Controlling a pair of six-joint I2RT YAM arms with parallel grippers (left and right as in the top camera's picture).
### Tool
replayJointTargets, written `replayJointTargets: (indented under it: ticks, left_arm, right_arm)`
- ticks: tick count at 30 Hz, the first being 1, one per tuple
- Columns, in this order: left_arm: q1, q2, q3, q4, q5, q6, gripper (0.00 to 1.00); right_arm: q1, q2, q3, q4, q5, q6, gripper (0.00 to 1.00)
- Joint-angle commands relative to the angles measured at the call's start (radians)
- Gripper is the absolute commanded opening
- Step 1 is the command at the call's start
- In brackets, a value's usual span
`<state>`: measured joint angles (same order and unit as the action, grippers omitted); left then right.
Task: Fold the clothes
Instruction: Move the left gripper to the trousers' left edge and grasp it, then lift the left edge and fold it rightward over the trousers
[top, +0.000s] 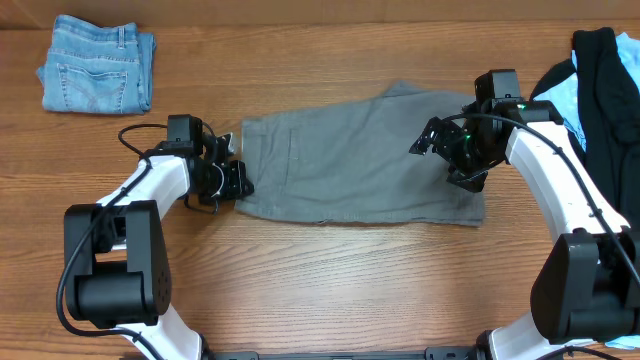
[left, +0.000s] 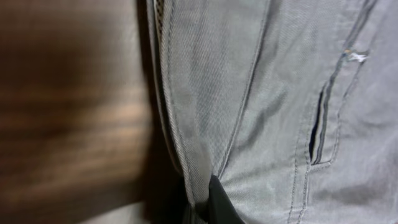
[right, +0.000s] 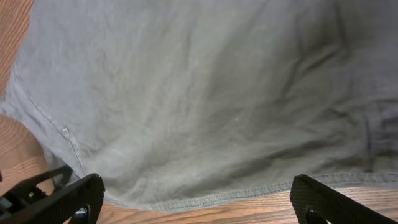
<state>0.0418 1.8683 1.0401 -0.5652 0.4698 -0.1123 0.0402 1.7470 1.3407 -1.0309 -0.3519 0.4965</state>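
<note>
- The folded jeans (top: 98, 65) lie at the bench's (top: 330, 290) far-left corner, well apart from the work. A finished fold could go beside them.
- The left pincer (top: 228, 180) is at the left end of the grey shorts (top: 350, 160). In the left wrist view a dark finger (left: 217, 202) sits under the waistband (left: 186, 124), so I judge it clenched on that edge. It should drag the cloth to the left.
- The shorts lie spread flat mid-bench, waistband to the left and leg hems to the right.
- The right pincer (top: 455, 160) hovers over the right end, released, with its fingers wide either side of the hem (right: 205, 200). It should come down and pinch the hem through both layers. Then both arms can lift together and carry one end over the other, edges matched.
- A pile of black and light-blue clothes (top: 600, 80) waits at the right edge. The right arm's elbow should stay clear of it.
</note>
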Motion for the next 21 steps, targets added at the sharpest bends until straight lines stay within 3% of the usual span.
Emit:
replayJointTargets:
  ticks: [1,9,21]
  left_arm:
    - [0.047,0.015,0.042,-0.072,-0.109,-0.023,0.04]
    - [0.146,-0.015,0.231,-0.351,-0.279,-0.027,0.04]
    - [0.18,-0.208,0.574,-0.724,-0.615,-0.246,0.04]
  right_arm:
    - [0.002,-0.002,0.014,0.005,-0.005,0.001,1.0]
    - [0.002,-0.002,0.014,0.005,-0.005,0.001,1.0]
    - [0.002,-0.002,0.014,0.005,-0.005,0.001,1.0]
